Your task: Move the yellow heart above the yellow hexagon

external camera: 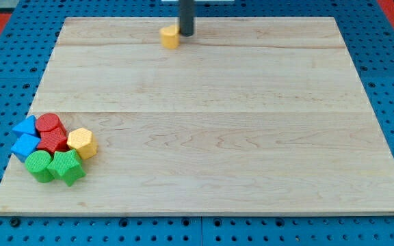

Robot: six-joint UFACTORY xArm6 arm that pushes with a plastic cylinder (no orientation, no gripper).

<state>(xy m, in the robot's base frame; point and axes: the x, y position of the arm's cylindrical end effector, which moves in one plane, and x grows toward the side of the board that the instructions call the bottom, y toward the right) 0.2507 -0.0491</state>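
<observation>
Green blocks, a rounded one [40, 166] and a star-like one [68, 167], sit nearest at the wooden board's [217, 137] bottom left, bunched with two blue blocks [25, 145], two red blocks [50, 133] and the yellow hexagon [81, 143] on the cluster's right. Far off at the view's top, the yellow heart [170, 37] touches my tip [185, 35], just to its right. No claw shows on the rod.

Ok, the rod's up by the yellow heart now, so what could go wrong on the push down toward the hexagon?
1. My tip sits at the right side of the yellow heart, near the board's top edge; a push from there may send it left, not down.
2. The yellow hexagon touches the red and green blocks; overshooting could scatter that cluster.
</observation>
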